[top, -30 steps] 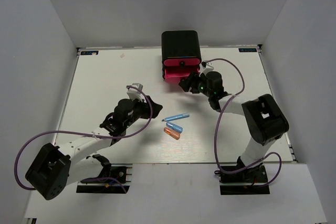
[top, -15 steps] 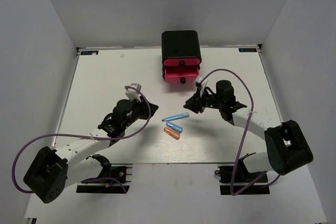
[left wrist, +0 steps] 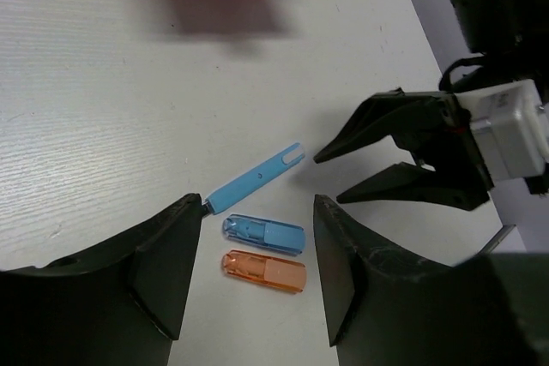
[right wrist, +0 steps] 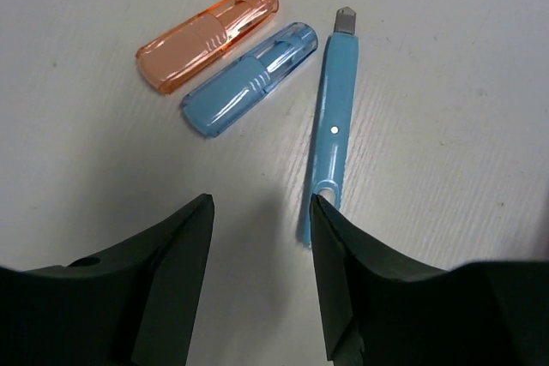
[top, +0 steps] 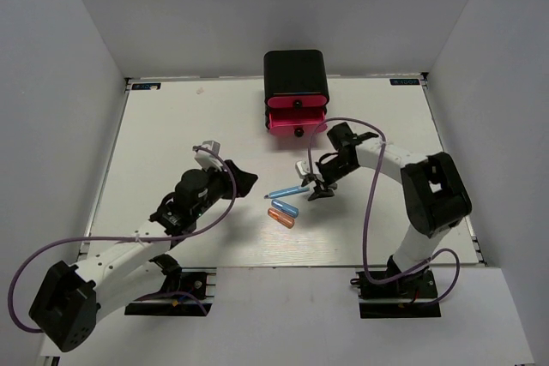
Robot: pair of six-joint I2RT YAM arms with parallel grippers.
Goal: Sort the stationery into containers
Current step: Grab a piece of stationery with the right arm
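Note:
A thin blue pen [top: 288, 190], a blue capsule piece [top: 286, 207] and an orange capsule piece [top: 280, 218] lie together at mid-table. My right gripper [top: 319, 186] is open and empty, low over the pen's right end; in the right wrist view its right finger is beside the pen [right wrist: 333, 126], with the blue capsule [right wrist: 249, 79] and orange capsule [right wrist: 208, 38] beyond. My left gripper [top: 244, 180] is open and empty, left of the pieces. Its wrist view frames the pen [left wrist: 255, 180], blue capsule [left wrist: 263, 234] and orange capsule [left wrist: 264, 270]. The pink drawers [top: 296, 117] sit in the black cabinet [top: 296, 75].
The cabinet stands at the table's back centre, its lower pink drawer sticking out forward with a black knob [top: 298, 132]. The right gripper [left wrist: 328, 179] shows in the left wrist view, close to the pen's far end. Grey walls enclose the white table [top: 171, 126].
My right gripper has swung from the drawer front down and toward the pen's right end. My left arm has drawn back a little to the lower left.

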